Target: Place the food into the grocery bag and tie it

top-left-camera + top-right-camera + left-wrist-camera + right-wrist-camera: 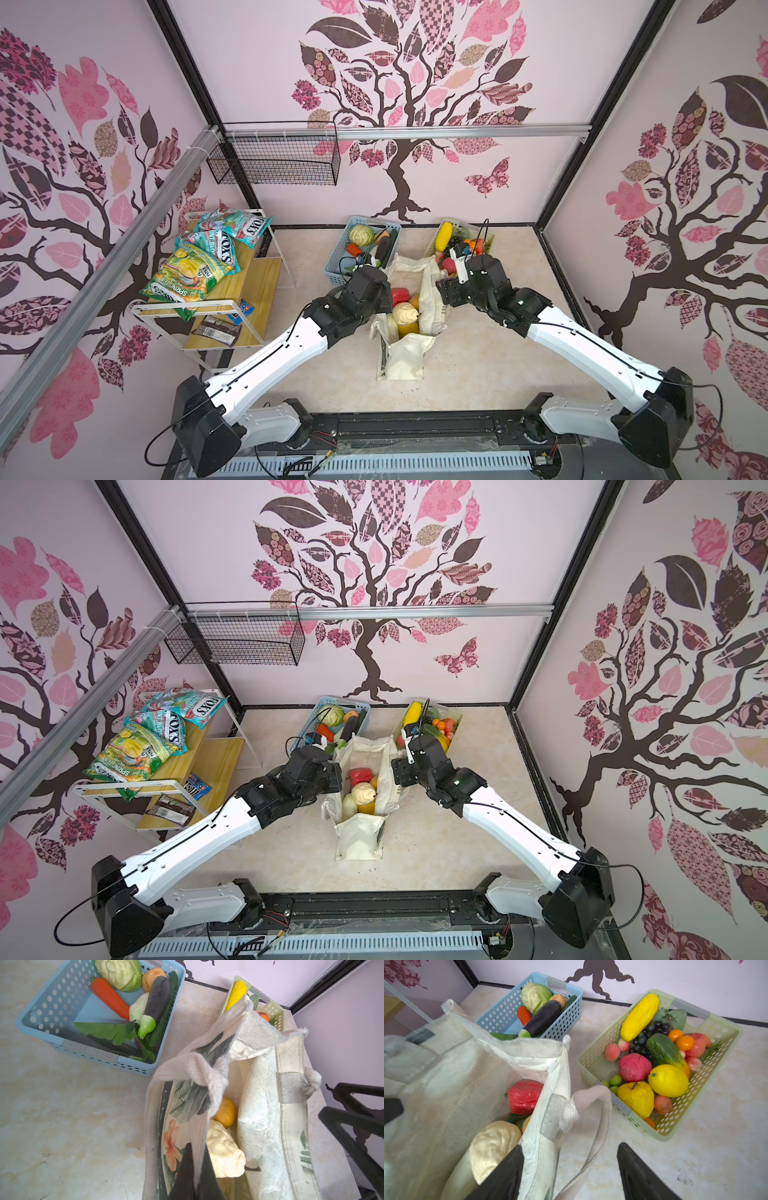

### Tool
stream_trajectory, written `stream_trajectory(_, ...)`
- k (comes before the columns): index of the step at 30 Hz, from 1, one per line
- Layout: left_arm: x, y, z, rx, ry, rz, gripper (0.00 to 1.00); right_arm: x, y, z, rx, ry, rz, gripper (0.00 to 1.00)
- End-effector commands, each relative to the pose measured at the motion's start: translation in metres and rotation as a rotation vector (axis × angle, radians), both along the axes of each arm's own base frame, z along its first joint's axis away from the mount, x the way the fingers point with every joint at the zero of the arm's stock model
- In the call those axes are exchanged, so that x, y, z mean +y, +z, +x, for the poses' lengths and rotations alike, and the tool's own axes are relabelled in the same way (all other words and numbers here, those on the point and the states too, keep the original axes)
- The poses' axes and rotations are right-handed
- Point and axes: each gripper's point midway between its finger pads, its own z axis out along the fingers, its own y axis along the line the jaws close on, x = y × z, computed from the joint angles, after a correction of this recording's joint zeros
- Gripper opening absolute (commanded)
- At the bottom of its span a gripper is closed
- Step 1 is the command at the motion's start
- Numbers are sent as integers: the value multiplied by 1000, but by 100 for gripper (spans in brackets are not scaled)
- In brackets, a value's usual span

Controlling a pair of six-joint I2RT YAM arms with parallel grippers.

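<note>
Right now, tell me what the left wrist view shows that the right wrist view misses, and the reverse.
Left wrist only: the flower print on the bag, and the left gripper clamped on its wall. Right wrist only: the red pepper inside the bag and the lemon in the green basket. Both: the blue basket, cabbage and eggplant.

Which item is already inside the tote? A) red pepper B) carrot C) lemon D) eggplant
A: the red pepper lies inside the grocery bag. The carrot and eggplant are in the blue basket, and the lemon is in the green basket.
</note>
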Motion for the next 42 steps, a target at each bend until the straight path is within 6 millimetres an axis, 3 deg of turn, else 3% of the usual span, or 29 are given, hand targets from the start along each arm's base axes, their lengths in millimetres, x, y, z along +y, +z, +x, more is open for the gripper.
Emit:
stream_trajectory(1, -1, 5, 0, -17, -1, -5, 0, 3, -9, 1, 24, -4, 13, 71)
stream_trajectory(7, 1, 6, -2, -14, 3, -1, 0, 17, -23, 2, 60, 35, 52, 58)
stream_trajectory(11, 1, 9, -2, -11, 4, -8, 1, 27, -29, -1, 85, 72, 79, 38)
stream_trajectory(16, 0, 17, -2, -4, -8, -22, 21, 35, -33, -2, 100, 103, 108, 15)
stream_trajectory(23, 11, 36, 1, 4, -26, -106, 46, 36, -32, -1, 97, 109, 99, 6)
stream_trajectory(27, 22, 50, 0, -12, -20, -110, 50, 35, -33, 0, 99, 105, 96, 5)
stream_trajectory(32, 58, 61, 0, -50, 91, -132, 54, 35, -35, 0, 103, 104, 91, 3)
stream_trajectory(37, 92, 36, 2, 1, 210, -214, 57, 34, -33, 0, 97, 103, 94, 3)
stream_trajectory(42, 98, -10, 3, 100, 244, -254, 56, 34, -33, 0, 99, 105, 92, 3)
